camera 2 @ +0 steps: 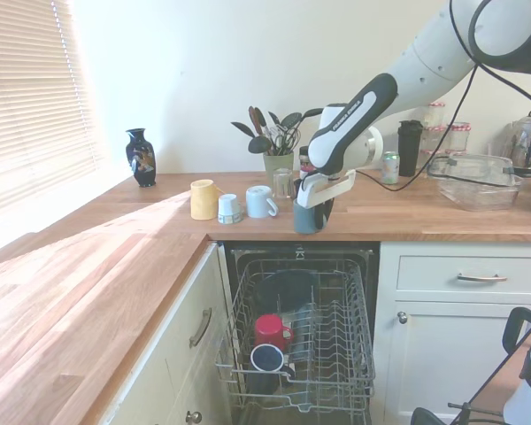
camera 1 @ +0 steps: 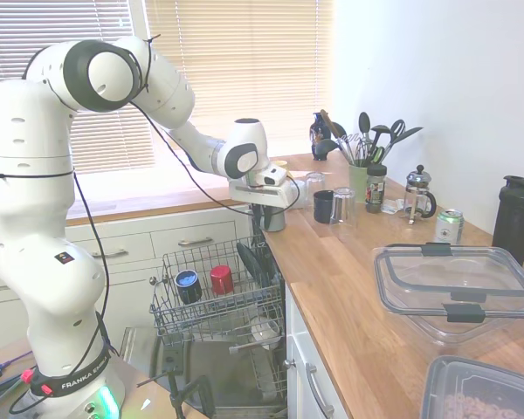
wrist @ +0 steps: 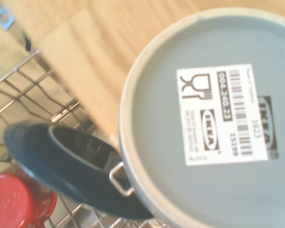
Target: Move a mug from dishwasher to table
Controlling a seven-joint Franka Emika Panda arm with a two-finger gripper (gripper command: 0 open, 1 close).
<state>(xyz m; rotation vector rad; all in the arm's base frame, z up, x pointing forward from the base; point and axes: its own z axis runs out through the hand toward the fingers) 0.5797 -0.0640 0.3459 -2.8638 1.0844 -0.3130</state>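
First exterior view, mug: I see the mug [camera 1: 274, 217] as a small dull grey cylinder, hanging under the jaws [camera 1: 269, 209] at the near edge of the desk [camera 1: 367, 288], right above the corner where the counter meets the open dishwasher [camera 1: 211, 301].
First exterior view, jaws: closed around the mug; the white arm reaches in from about 9 o'clock.
First exterior view, rack: the pulled-out wire rack holds a red mug [camera 1: 221, 279] and a dark mug with blue base [camera 1: 188, 285] side by side, at about 7 o'clock from the held mug.
First exterior view, desk: a dark cup [camera 1: 323, 206] and a glass [camera 1: 342, 205] stand near the mug at 3 o'clock; a clear lidded container [camera 1: 455, 292] sits well apart at 4 o'clock.
Second exterior view, mug: slate-blue, plain, upside down, its rim at or just over the front edge of the desk; I cannot tell if it touches the wood.
Second exterior view, neighbours: a yellow cup [camera 2: 203, 199] and two pale cups [camera 2: 245, 204] lie at 9 o'clock from it.
Wrist view, mug: its flat grey bottom fills the picture, pale-rimmed, with a white barcode label [wrist: 225, 114] stuck on it; wood grain behind, rack wires and a red shape at one corner.
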